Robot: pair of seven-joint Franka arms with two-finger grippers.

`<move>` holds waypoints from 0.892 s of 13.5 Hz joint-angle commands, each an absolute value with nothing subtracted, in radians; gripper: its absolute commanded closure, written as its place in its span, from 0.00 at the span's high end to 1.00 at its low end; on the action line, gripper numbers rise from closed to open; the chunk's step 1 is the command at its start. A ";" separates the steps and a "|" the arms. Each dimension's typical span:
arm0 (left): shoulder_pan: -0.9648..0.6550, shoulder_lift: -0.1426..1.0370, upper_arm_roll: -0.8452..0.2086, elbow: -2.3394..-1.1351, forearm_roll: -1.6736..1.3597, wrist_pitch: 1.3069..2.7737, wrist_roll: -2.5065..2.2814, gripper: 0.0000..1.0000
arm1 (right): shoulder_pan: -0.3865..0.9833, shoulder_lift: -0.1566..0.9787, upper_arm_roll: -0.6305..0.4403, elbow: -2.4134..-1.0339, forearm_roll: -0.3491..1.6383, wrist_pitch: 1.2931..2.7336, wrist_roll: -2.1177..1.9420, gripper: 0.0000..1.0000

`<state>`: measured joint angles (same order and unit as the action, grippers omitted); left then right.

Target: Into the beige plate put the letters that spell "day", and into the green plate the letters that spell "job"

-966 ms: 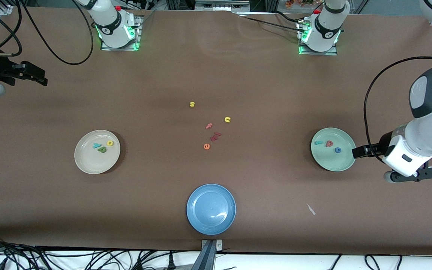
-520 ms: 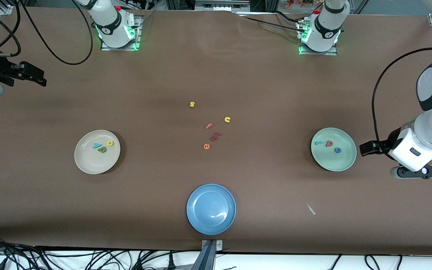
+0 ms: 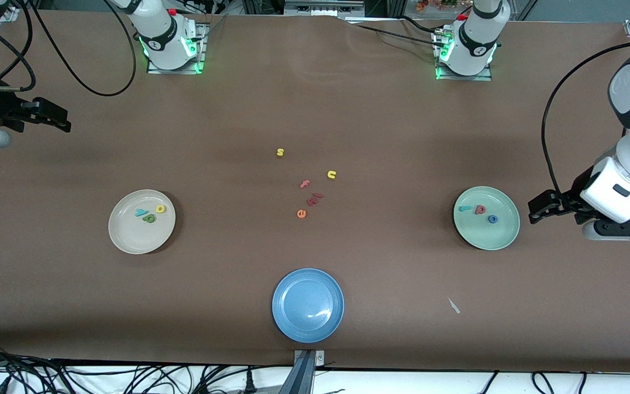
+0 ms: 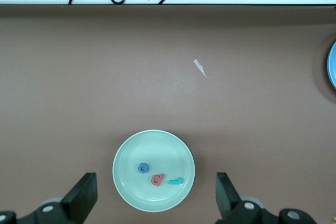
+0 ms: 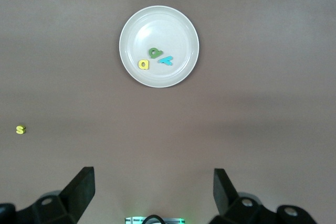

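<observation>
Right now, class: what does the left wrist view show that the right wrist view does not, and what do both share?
Only the left wrist view shows the green plate with the blue o, red b and teal j. Only the right wrist view shows the beige plate holding three letters, plus the yellow s. Both share the brown table and open gripper fingers.

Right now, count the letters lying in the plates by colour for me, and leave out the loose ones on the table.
Yellow letter: 1, in the beige plate
Green letter: 1, same plate
Teal letters: 2, one in each plate
Red letter: 1, in the green plate
Blue letter: 1, same plate
Total: 6
</observation>
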<state>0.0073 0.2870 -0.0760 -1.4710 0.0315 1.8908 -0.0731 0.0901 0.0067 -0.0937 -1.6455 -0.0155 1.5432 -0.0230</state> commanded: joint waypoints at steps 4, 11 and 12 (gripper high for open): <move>0.005 0.273 -0.058 -1.395 0.000 1.695 0.052 1.00 | 0.083 0.011 -0.089 -1.629 -0.023 1.539 -0.040 1.00; 0.009 0.272 -0.058 -1.396 -0.002 1.694 0.104 1.00 | 0.083 0.011 -0.089 -1.629 -0.025 1.539 -0.037 1.00; 0.008 0.272 -0.060 -1.394 -0.003 1.694 0.103 1.00 | 0.084 0.011 -0.089 -1.629 -0.025 1.539 -0.037 1.00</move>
<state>0.0081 0.2675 -0.0683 -1.4158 0.0312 1.7139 0.0603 0.0901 0.0071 -0.0937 -1.6455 -0.0155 1.5440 -0.0230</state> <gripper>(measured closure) 0.000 0.000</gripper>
